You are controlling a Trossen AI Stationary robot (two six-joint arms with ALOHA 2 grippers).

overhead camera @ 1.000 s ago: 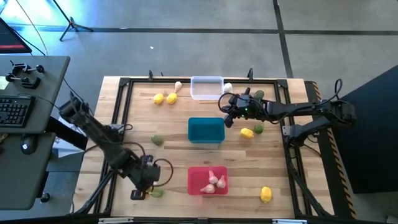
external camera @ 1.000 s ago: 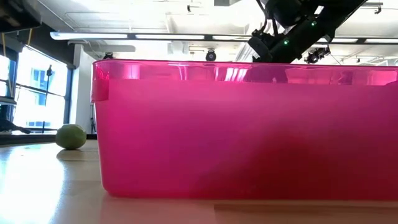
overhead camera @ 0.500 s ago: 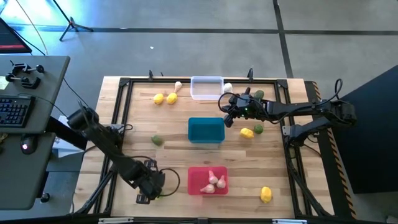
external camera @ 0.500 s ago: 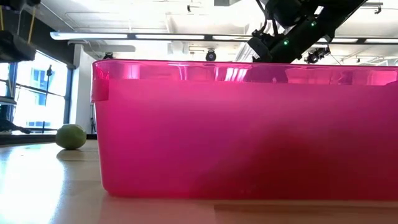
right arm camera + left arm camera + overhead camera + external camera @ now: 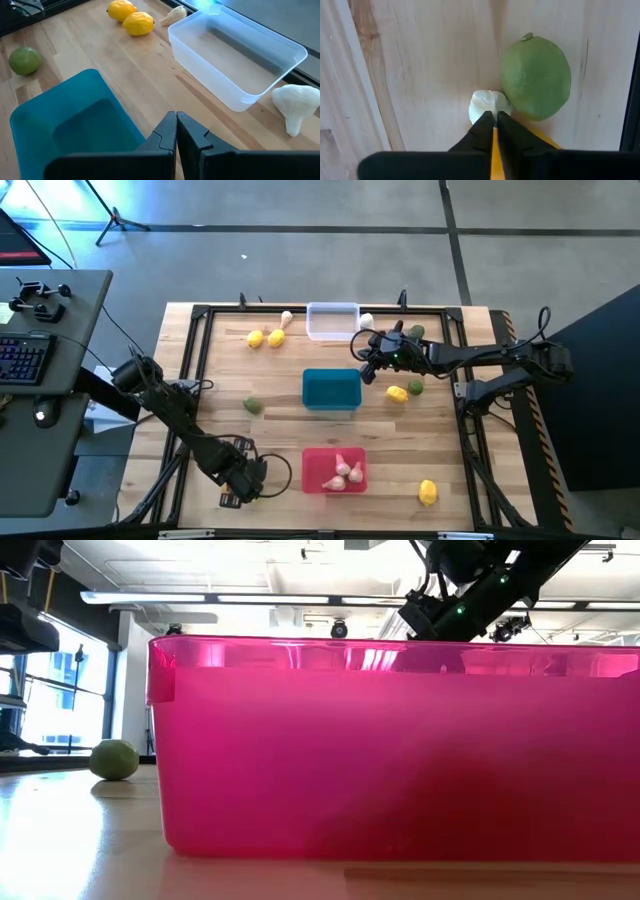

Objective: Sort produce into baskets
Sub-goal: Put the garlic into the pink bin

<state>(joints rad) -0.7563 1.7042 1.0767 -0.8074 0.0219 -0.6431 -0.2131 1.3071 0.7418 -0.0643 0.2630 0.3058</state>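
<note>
While the right tool (image 5: 176,116) hangs closed above the teal basket (image 5: 70,125), the left tool (image 5: 495,116) is closed, tips touching a white piece (image 5: 489,103) beside a lime (image 5: 536,76).

Shut tool (image 5: 495,119) beside green lime (image 5: 535,77)

left gripper (image 5: 495,117): fingers closed, low | right gripper (image 5: 176,120): fingers closed, raised

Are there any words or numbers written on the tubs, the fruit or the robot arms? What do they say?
None: no view shows readable text.
Red plastic tub: plain, no label.
Teal plastic tub and clear plastic tub: plain.
Black keyboard on the side desk: keys too small to read.
Green lime, by the shut left gripper: no sticker.
</note>
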